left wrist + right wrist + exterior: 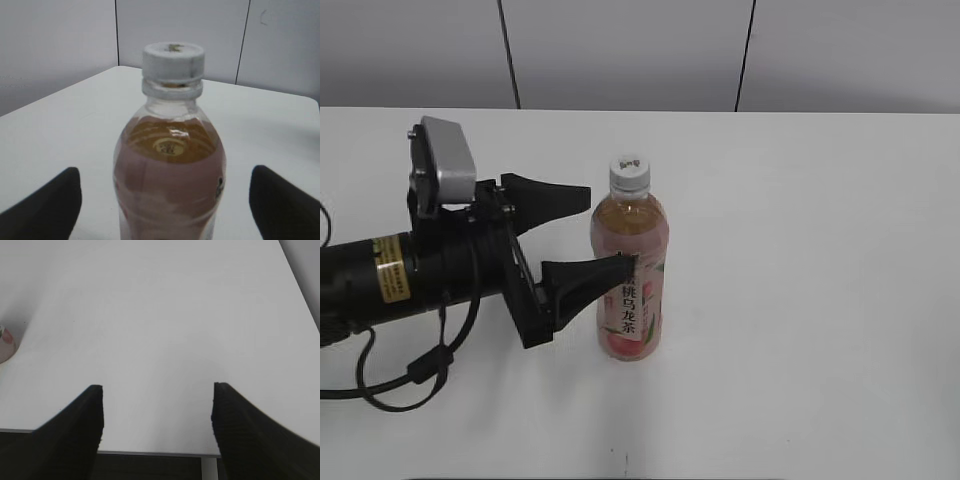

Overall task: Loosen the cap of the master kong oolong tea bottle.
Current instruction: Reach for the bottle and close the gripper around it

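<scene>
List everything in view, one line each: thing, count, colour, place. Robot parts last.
bottle: one, clear with amber tea and a pink peach label, upright near the middle of the table.
cap: one, white, on top of the bottle.
table: one, white, under everything.
wall panels: grey, behind the table.
cable: black, hanging from the arm at the left.
left tool: one, black, open, its fingers on either side of the bottle.
right tool: one, black, open, empty, over the table edge.

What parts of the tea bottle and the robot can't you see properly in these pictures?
- Bottle: its bottom is cut off by the left wrist view's lower edge.
- Cap logo: too small to read in the exterior view, blurred in the left wrist view.
- Right gripper: outside the exterior view's frame.
</scene>
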Motion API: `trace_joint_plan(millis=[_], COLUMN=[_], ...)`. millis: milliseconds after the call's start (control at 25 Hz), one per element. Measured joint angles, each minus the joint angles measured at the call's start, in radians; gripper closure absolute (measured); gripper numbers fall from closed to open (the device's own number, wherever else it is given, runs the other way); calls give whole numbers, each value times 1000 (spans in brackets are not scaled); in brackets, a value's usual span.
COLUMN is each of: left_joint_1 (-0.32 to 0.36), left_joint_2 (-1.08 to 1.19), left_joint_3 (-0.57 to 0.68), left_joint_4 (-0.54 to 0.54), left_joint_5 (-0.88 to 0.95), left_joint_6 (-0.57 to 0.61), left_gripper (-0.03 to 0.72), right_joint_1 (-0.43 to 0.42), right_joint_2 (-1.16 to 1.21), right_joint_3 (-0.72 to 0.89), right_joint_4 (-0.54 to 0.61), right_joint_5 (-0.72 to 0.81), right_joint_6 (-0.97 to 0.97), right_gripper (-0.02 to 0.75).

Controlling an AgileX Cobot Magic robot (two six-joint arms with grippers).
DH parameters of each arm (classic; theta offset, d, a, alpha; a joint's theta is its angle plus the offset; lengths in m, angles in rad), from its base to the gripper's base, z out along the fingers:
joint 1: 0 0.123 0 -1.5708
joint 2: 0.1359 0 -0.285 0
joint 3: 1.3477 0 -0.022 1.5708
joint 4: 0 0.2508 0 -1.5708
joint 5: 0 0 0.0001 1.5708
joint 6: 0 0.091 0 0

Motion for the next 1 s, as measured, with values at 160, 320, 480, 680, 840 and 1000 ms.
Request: trace_joint_plan(millis=[160,320,480,680,840,1000], left_joint_1=[-25,-56,-92,-106,-110,-110], left_joint_2=[44,92,128,169,171,171], left_joint_3=[-48,-90,-133,-176,-183,-184], left_joint_4=[0,0,-1,-8,-23,-31], left_joint_5=[-2,-1,-1,-1,-1,-1], left_joint_6=[-34,-37,-37,-55,-61,-63], left_gripper=[75,83,87,95,95,95], right_joint_1=[0,0,0,0,0,0], right_joint_2=[0,0,0,0,0,0], right_joint_3=[0,0,0,0,0,0], right_joint_4=[0,0,0,0,0,0], right_joint_5=[0,0,0,0,0,0], right_joint_6=[0,0,0,0,0,0], right_gripper=[225,225,225,225,225,225])
